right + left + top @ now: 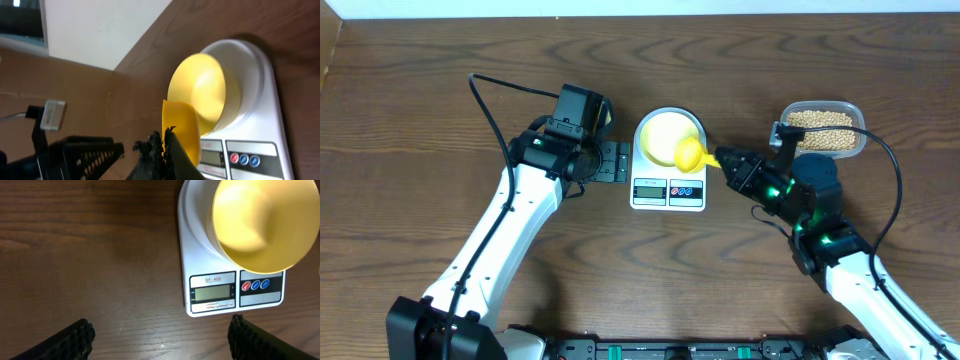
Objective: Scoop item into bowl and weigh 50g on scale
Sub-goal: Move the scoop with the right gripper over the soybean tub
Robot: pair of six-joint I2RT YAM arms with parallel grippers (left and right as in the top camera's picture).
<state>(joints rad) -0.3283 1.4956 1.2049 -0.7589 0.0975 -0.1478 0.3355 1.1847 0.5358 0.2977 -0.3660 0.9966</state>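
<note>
Dark wood grain covers the table (420, 100), and the scale (668, 178) sits at its middle between the two arms, so either one can reach it. The bowl (665, 135) stands on the scale's platform, which lets whatever lands in it be weighed at once. It looks empty in the right wrist view. The beans (823, 120) lie in a clear container (850, 140) off to the right, near the right arm and apart from the scale. The right pincer (720, 157) is pressed together on the handle of a yellow scoop (692, 152), whose cup hangs over the bowl's near rim and is tilted toward it, most likely to tip its load in. I cannot tell whether any beans are in the cup. The left pincer (613, 161) is spread wide and holds nothing. It rests just beside the scale's left edge, and its camera looks straight at the display (214, 294), probably so the reading can be watched. The digits are too faint to read.
</note>
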